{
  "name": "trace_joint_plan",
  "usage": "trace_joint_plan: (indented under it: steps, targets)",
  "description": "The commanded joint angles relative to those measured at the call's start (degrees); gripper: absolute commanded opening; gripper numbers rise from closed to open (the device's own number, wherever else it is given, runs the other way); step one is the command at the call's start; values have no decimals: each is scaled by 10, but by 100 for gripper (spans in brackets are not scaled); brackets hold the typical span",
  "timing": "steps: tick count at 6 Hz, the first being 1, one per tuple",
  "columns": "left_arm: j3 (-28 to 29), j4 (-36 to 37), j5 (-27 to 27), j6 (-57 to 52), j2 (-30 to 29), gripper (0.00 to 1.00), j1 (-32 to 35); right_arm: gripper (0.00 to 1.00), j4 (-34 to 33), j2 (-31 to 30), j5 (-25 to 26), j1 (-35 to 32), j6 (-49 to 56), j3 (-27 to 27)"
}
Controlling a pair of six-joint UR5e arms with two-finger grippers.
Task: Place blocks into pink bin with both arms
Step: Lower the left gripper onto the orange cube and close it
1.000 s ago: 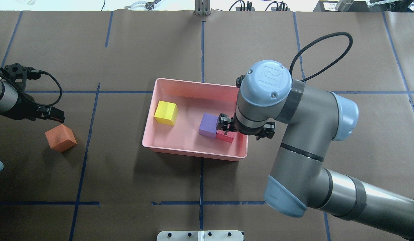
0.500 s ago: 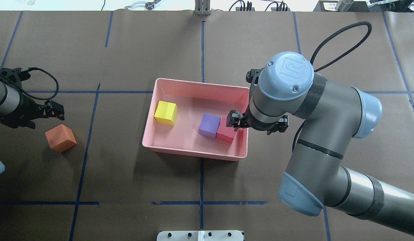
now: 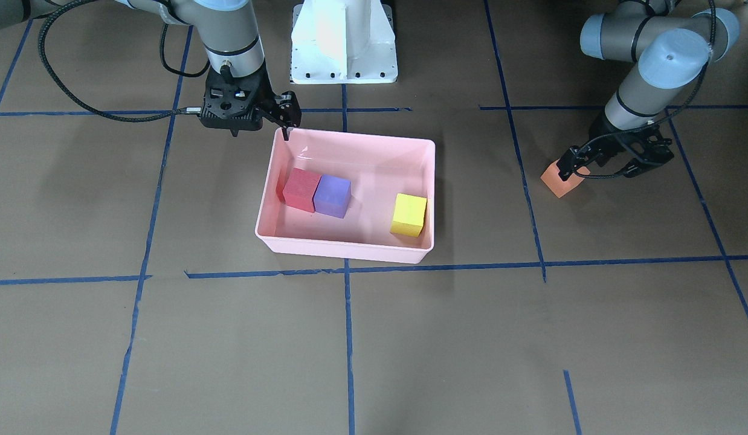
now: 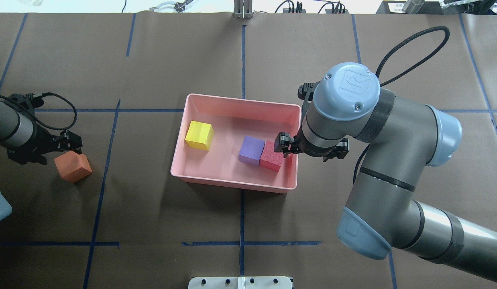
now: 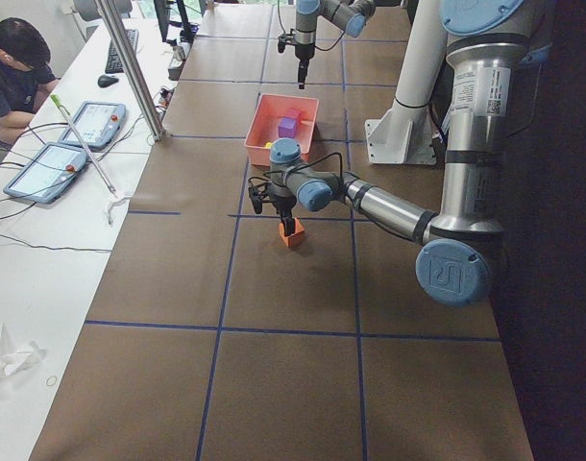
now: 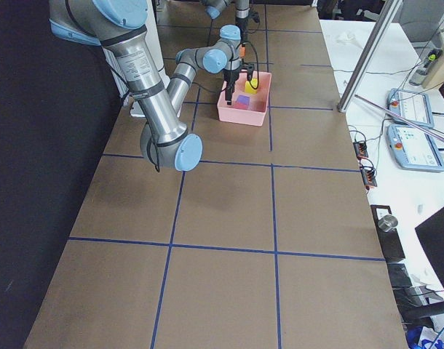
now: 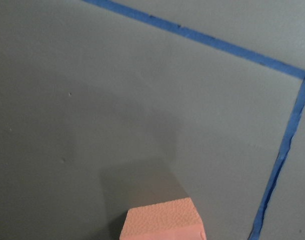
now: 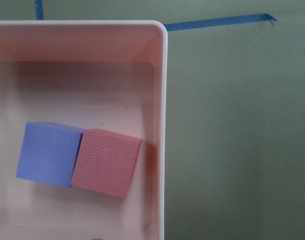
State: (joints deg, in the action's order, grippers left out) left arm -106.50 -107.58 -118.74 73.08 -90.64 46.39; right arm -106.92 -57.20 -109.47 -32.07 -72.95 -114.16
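Observation:
The pink bin sits mid-table. In it lie the yellow block, the purple block and the red block; purple and red touch. The right wrist view shows the red block beside the purple block near the bin's wall. My right gripper is open and empty, above the bin's right wall. The orange block lies on the table at far left. My left gripper is open, just above and beside it. The block shows at the bottom of the left wrist view.
The white base pedestal stands behind the bin on the robot's side. Blue tape lines cross the brown table cover. A side table with tablets and a metal post stands beyond the far edge.
My right gripper has drawn back to the right, off the red block, which stays in the bin. My left gripper has moved down towards the orange block.

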Motion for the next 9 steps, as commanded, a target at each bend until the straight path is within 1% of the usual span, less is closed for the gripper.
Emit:
trace_joint_plan:
  steps: [1, 3, 4, 5, 6, 7, 8, 9]
  targets:
    - [16, 0, 0, 1, -1, 100, -22, 100, 0, -5, 3, 2, 0, 0]
    - [36, -1, 1, 0, -5, 100, -37, 100, 0, -7, 6, 3, 0, 0]
    - [36, -1, 1, 0, -6, 91, -38, 100, 0, -7, 6, 3, 0, -1]
    - [36, 0, 1, 0, -6, 65, -38, 100, 0, -7, 6, 3, 0, -1]
    - [35, -1, 0, -4, -8, 44, -39, 100, 0, -7, 6, 4, 1, 0]
    - [20, -2, -3, -6, -8, 43, -38, 100, 0, -6, 5, 3, 1, -1]
    - [-10, 3, -6, -7, -12, 43, -38, 100, 0, -3, 0, -4, 13, -1]
    - [-21, 4, -5, -6, -33, 43, -33, 100, 0, -5, -1, -19, 41, -7]
